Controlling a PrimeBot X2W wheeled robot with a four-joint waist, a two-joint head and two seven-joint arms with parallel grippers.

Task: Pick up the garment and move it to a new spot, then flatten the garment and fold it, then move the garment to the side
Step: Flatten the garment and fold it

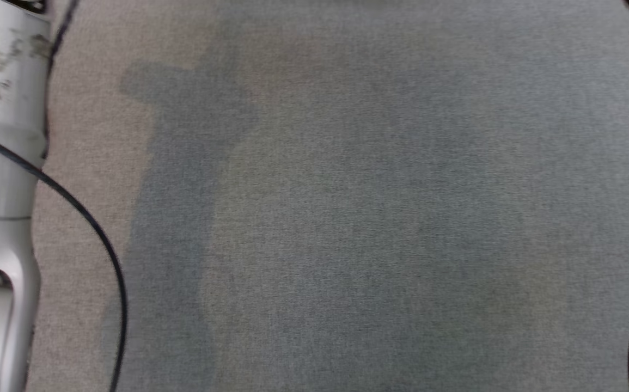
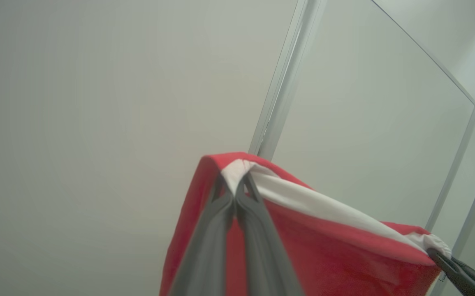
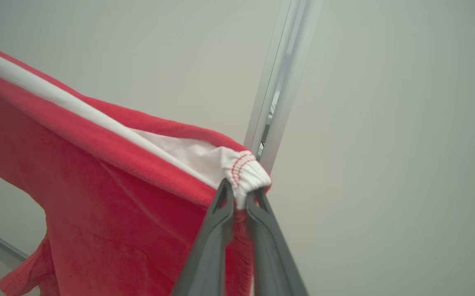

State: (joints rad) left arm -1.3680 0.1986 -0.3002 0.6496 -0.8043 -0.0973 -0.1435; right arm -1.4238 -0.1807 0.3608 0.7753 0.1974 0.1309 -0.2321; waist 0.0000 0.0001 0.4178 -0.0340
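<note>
The left tool (image 2: 236,192) and the right tool (image 3: 240,196) each clamp tightly onto one end of the red garment's (image 3: 97,197) white edge. That edge stretches between them, with the cloth hanging below.

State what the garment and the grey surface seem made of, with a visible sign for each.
The garment looks like soft matt cloth, perhaps fleece or terry: fuzzy red nap, white band, gathered stitched corner. The grey surface seems woven fabric or carpet, matt: fine even grain.
</note>
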